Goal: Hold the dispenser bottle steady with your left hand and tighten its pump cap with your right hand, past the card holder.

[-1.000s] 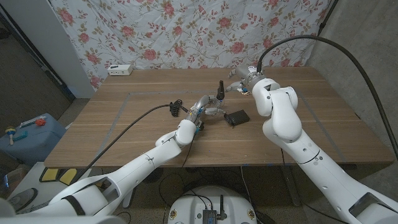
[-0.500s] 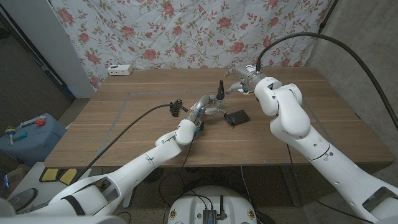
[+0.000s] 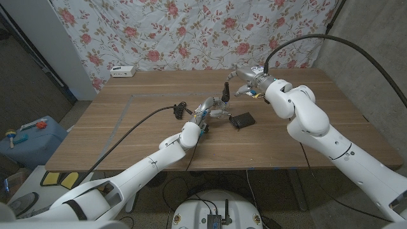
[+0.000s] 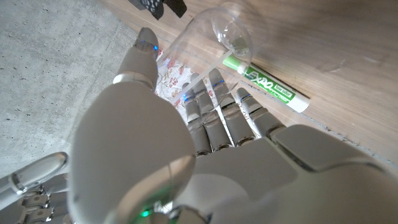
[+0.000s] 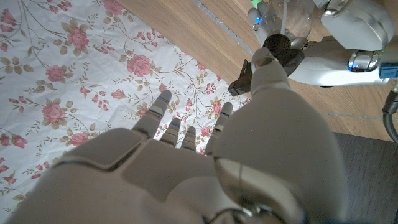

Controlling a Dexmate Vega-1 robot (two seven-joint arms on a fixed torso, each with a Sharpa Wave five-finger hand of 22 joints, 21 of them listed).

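At mid-table (image 3: 127,137), the left hand (image 3: 210,109) wraps around the clear dispenser bottle (image 4: 205,37), holding it upright just beside the black card holder (image 3: 241,119). The right hand (image 3: 243,81) hovers at the pump cap (image 3: 225,90), fingers spread, gripping nothing

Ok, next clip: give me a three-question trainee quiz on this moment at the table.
1. True or false: the left hand grips the clear dispenser bottle.
2. What lies on the table beside the bottle? A) green marker B) spoon C) sponge
3. Fill in: the right hand reaches toward the black pump ____.

Key: 1 true; 2 A; 3 cap
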